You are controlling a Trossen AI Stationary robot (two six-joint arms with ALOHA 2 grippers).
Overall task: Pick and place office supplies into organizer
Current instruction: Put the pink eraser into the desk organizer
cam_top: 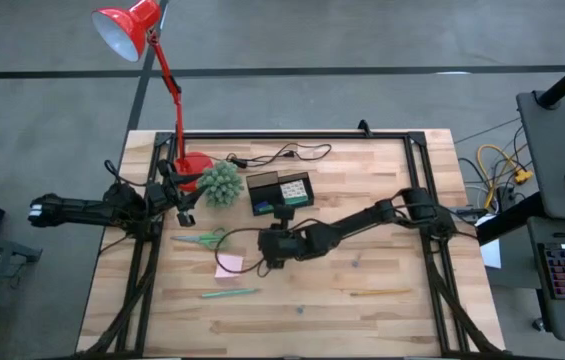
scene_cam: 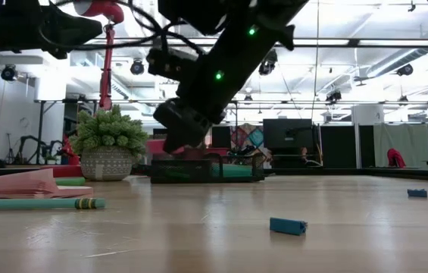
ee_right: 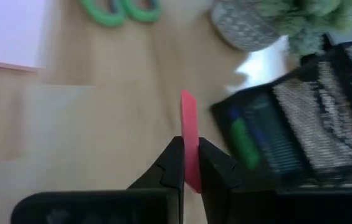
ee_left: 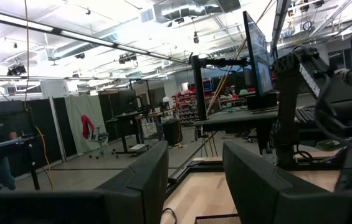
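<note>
Right gripper (ee_right: 190, 163) is pinched on a thin red bit (ee_right: 189, 134), held above the table beside the organizer (ee_right: 300, 124). I judge it light, stiff, slippery: hold its flat faces. Left gripper (ee_left: 194, 180) waits open by the lamp.

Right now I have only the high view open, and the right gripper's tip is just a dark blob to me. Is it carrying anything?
Observer: Yes. In the right wrist view, the right gripper is shut on a thin red piece standing on edge.
Operator: And the left gripper, near the plant?
Observer: The left wrist view shows the left gripper with its fingers apart and nothing between them.
Operator: Any loose bits I'm missing?
Observer: The low view shows a small blue bit lying on the table.
</note>
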